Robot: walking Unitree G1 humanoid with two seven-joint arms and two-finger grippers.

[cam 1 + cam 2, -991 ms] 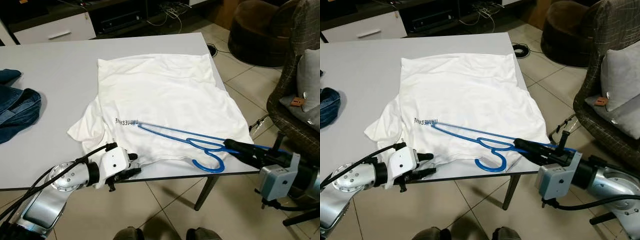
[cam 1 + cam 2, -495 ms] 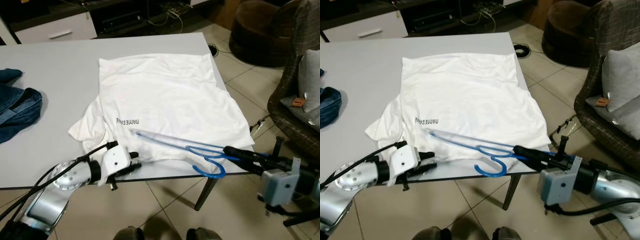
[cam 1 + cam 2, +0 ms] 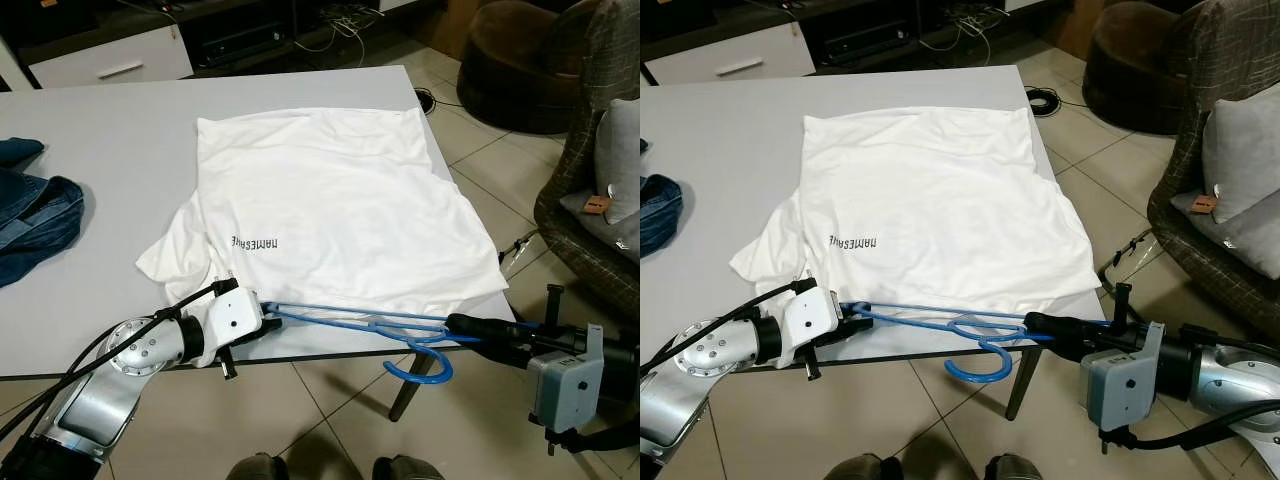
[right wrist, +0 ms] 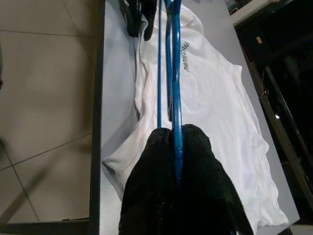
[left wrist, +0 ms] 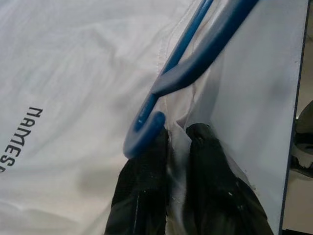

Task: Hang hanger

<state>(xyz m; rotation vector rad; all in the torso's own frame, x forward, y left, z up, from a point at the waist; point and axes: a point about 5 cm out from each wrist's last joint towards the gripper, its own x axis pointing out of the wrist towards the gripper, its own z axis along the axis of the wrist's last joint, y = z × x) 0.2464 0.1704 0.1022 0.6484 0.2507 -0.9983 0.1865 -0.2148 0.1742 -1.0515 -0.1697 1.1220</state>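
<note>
A white T-shirt lies flat on the grey table, printed side up. A blue wire hanger lies along the shirt's near hem, and its hook hangs past the table edge. My left gripper sits at the near hem, slightly open, with white fabric loose between its fingers. The hanger's tip touches one of its fingers. My right gripper is off the table's near right corner, shut on the hanger close to the hook.
Blue jeans lie at the table's left edge. An armchair with a grey cushion stands close on the right, and a brown pouf stands behind it. A white drawer unit is beyond the table. My feet stand on tiled floor.
The hanger has slid off the top of the shirt towards the near edge; its far end now meets my left gripper at the hem. My right gripper has drawn back.
</note>
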